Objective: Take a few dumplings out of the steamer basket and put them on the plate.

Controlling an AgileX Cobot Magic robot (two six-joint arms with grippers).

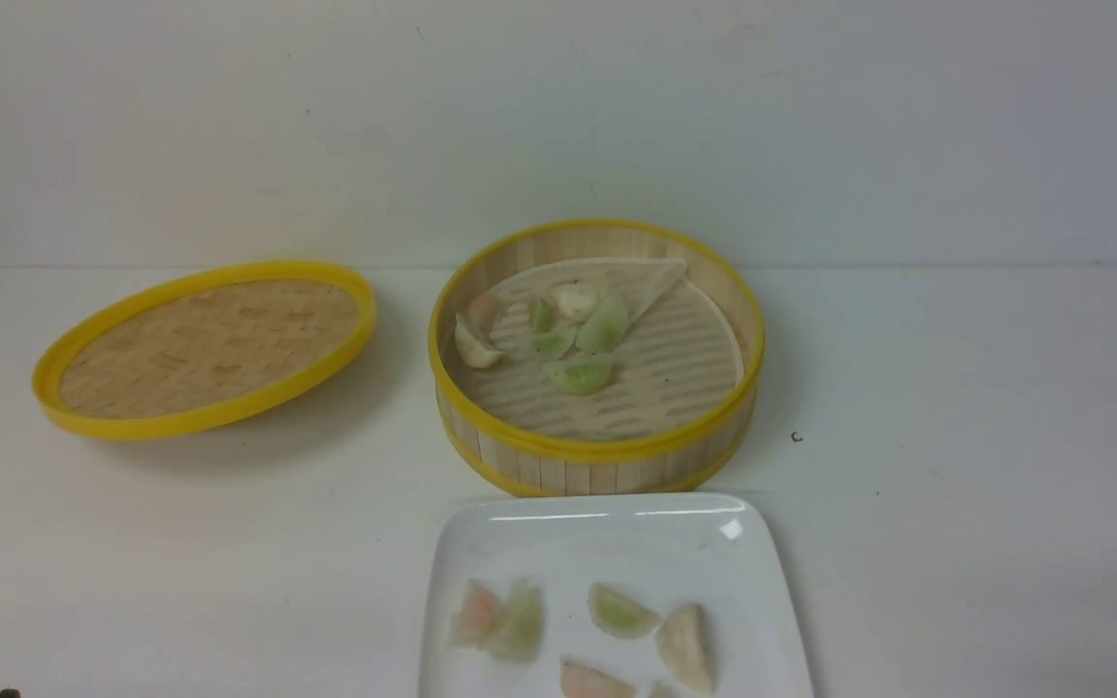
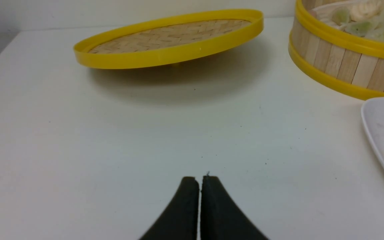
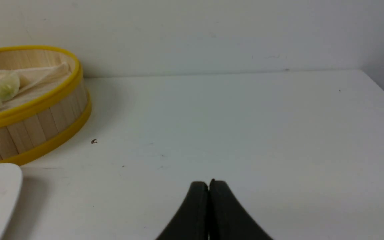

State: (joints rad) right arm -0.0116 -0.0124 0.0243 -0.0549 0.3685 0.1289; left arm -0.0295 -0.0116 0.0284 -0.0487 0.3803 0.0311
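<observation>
The steamer basket [image 1: 597,456] stands at the table's middle and holds several dumplings [image 1: 578,373], pale green, cream and one pinkish. It also shows in the left wrist view [image 2: 338,63] and the right wrist view [image 3: 35,126]. The white plate [image 1: 617,543] lies just in front of it with several dumplings [image 1: 622,611] on it. My left gripper [image 2: 200,178] is shut and empty, low over bare table left of the plate [image 2: 378,126]. My right gripper [image 3: 208,182] is shut and empty over bare table right of the basket. Only the tip of my left gripper shows in the front view.
The shallow yellow-rimmed woven lid [image 1: 205,344] lies tilted on the table left of the basket, also in the left wrist view [image 2: 172,36]. A folded liner paper [image 1: 655,276] sits in the basket's far side. A small dark speck [image 1: 796,437] lies right of the basket. A wall stands behind.
</observation>
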